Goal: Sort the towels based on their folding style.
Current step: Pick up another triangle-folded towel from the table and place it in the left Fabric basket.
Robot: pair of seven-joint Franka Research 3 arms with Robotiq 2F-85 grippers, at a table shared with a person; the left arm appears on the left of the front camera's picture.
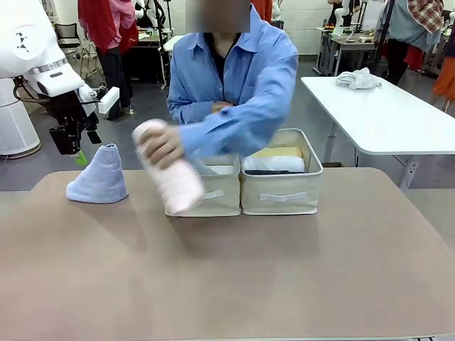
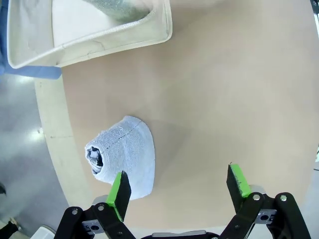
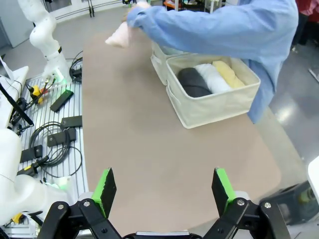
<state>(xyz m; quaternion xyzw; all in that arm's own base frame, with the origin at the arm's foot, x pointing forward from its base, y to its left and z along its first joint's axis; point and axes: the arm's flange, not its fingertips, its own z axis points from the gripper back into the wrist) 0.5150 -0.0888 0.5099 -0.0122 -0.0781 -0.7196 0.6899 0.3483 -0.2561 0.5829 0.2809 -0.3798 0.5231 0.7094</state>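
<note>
The left tool (image 2: 175, 185) is hanging open over the blue cone (image 1: 99, 177); the right tool (image 3: 164, 191) is gaping empty too. A hand (image 1: 161, 143) is holding the pink roll (image 1: 178, 186) by the bins (image 1: 281, 204).

Bright, even light, soft shadows — the person's hand (image 1: 161, 143) motion-blurred.

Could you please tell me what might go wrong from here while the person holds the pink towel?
The person's hand holds the pink towel close to the lavender cone towel, where the open left tool hovers; descending now could strike the hand.
That cone lies off-centre, by one finger; closing might topple it.
The pink towel is at the left bin, though rolled towels lie in the right bin: a possible mis-sort.
</note>
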